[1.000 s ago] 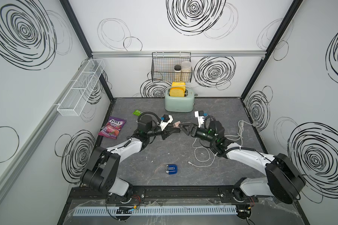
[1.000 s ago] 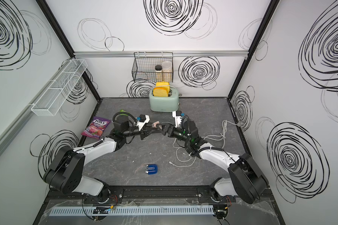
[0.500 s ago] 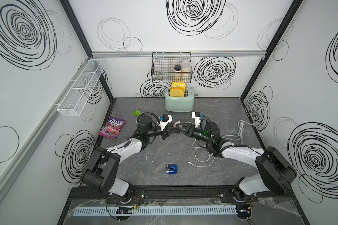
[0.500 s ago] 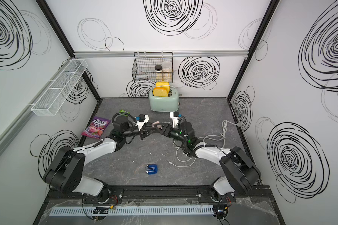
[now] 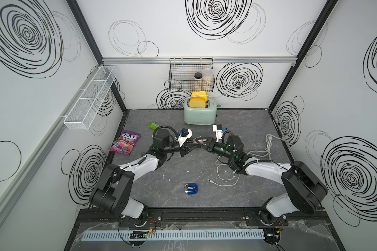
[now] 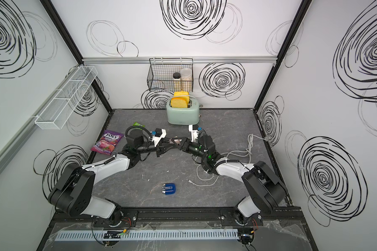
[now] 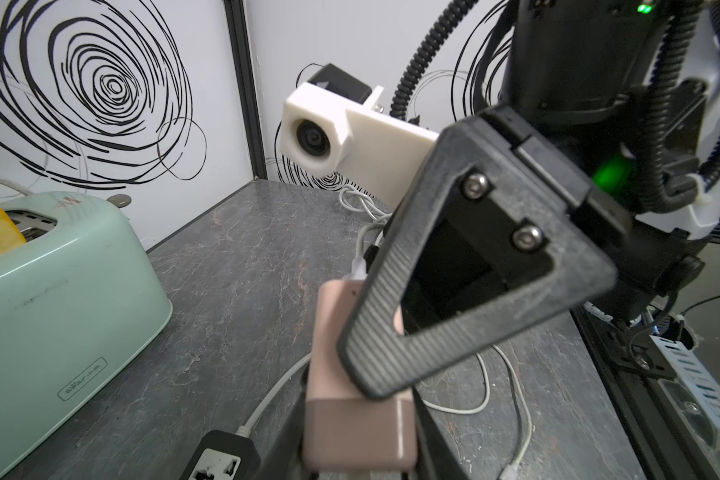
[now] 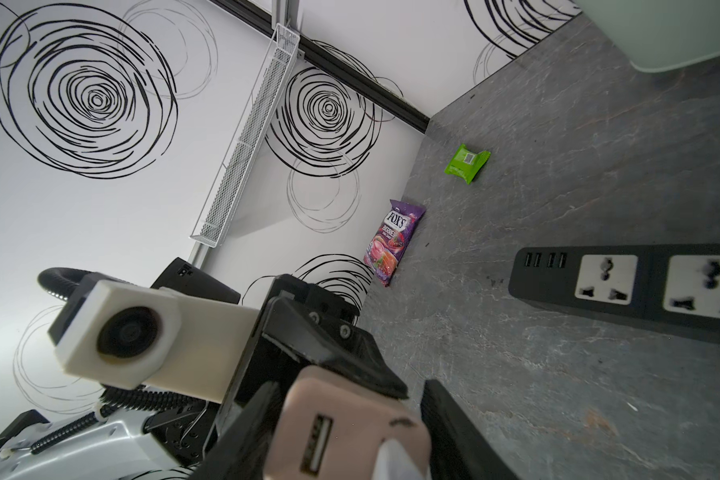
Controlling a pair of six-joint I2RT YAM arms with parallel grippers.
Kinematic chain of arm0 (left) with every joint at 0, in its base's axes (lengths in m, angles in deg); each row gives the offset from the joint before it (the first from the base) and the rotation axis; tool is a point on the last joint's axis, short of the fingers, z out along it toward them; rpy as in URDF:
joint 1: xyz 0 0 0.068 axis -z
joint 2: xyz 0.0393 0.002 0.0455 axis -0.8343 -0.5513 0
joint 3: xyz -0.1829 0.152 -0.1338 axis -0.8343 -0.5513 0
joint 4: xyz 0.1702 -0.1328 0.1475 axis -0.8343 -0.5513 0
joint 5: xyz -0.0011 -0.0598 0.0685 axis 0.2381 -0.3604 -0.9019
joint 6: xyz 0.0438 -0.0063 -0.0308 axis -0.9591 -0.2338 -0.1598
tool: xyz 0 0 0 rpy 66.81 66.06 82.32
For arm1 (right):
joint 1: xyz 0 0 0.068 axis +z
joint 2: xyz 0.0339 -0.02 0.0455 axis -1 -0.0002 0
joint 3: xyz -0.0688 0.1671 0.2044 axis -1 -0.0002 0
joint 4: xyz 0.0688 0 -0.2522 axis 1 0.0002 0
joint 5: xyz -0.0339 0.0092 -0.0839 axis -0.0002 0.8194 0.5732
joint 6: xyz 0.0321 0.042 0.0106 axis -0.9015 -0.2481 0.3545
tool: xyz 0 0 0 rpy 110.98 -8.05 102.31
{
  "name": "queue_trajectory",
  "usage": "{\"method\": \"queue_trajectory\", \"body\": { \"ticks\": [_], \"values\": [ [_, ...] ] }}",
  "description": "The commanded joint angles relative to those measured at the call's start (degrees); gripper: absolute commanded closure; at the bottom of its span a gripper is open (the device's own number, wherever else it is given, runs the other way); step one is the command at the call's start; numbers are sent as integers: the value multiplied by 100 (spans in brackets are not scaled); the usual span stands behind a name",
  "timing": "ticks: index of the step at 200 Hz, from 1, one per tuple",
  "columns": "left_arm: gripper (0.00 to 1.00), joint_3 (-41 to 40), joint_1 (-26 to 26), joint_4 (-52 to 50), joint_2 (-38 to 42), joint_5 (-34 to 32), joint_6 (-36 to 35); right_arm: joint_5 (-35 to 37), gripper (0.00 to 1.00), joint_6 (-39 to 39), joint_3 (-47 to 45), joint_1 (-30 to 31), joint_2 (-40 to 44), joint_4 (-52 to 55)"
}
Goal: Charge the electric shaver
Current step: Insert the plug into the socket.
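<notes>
The electric shaver (image 5: 191,189) (image 6: 169,189), blue and glossy, lies alone on the grey floor near the front, away from both arms. Mid-table, the two grippers meet at a pinkish cube charger plug (image 5: 199,140) (image 7: 358,424) (image 8: 350,424). My left gripper (image 5: 195,143) (image 7: 358,440) is shut on its sides. My right gripper (image 5: 204,143) (image 8: 348,399) is closing on the same cube from the opposite end, one finger to each side. A white cable plug (image 8: 395,457) sits in the cube, beside a free USB slot. A black power strip (image 8: 641,286) lies on the floor below the grippers.
A mint toaster (image 5: 199,113) with yellow slices stands at the back. A purple candy bag (image 5: 125,142) and a green packet (image 5: 154,125) lie at the left. A loose white cable (image 5: 224,178) and a bundled cord (image 5: 268,143) lie at the right. A wire basket (image 5: 191,76) hangs on the rear wall.
My right gripper has moved left up to the charger plug and its jaws have narrowed around it. The left gripper has kept still with the plug in it.
</notes>
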Motion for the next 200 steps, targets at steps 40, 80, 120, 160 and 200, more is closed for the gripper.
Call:
{"method": "queue_trajectory", "body": {
  "ticks": [40, 80, 120, 160, 200],
  "values": [
    [87, -30, -36, 91, 91, 65, -86, -137, 82, -29, 285, 10, -154, -168],
    [3, -333, -203, -90, 581, -575, -118, 382, 100, 975, 375, -86, -91, 715],
    [3, -839, -509, -752, 1436, -1575, -479, 1234, 100, 2185, 591, -95, -327, 1566],
    [3, -1341, -698, -770, 1790, -2775, -486, 1775, 100, 3002, 1204, -119, -952, 2300],
    [3, -1489, -792, -628, 1889, -3033, -394, 2199, 100, 3525, 1670, -73, -1465, 2676]
  ]
}}
